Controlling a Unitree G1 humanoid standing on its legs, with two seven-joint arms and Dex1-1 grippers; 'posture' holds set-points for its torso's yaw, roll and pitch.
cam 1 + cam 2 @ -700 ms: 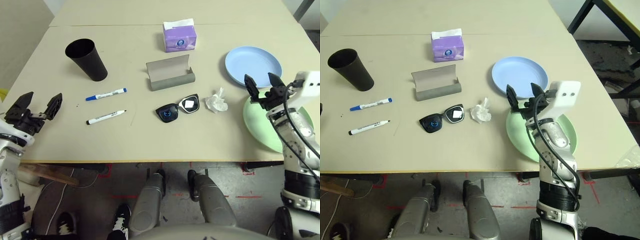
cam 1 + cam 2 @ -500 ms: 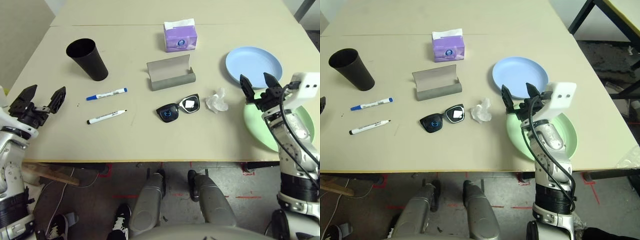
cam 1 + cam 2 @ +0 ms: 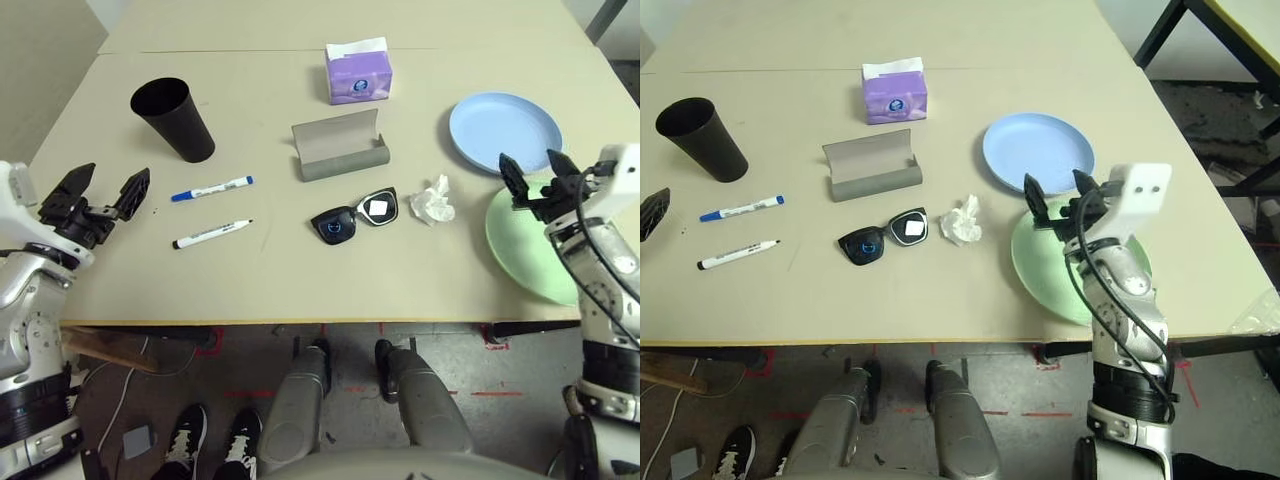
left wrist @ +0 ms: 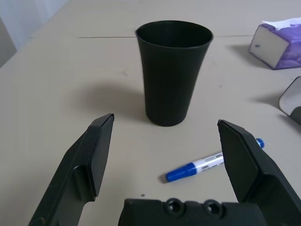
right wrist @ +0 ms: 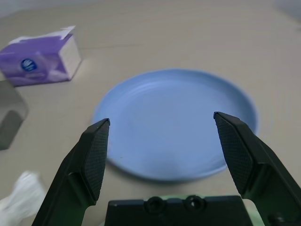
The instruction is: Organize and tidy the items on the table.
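Left gripper point(image 3: 103, 195) has crept toward the cup point(image 3: 174, 119), right gripper point(image 3: 537, 177) drifted off, both jaws spread wide, nothing tidied yet.

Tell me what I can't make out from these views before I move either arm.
- Green plate: the right gripper and its arm cover its right part in both head views.
- Glasses case: cut by the left wrist picture's edge.
- Tissue box print: too small to read.
- Black cup: its inside is dark; contents can't be told.
- Left gripper: mostly cut off in the right eye view.
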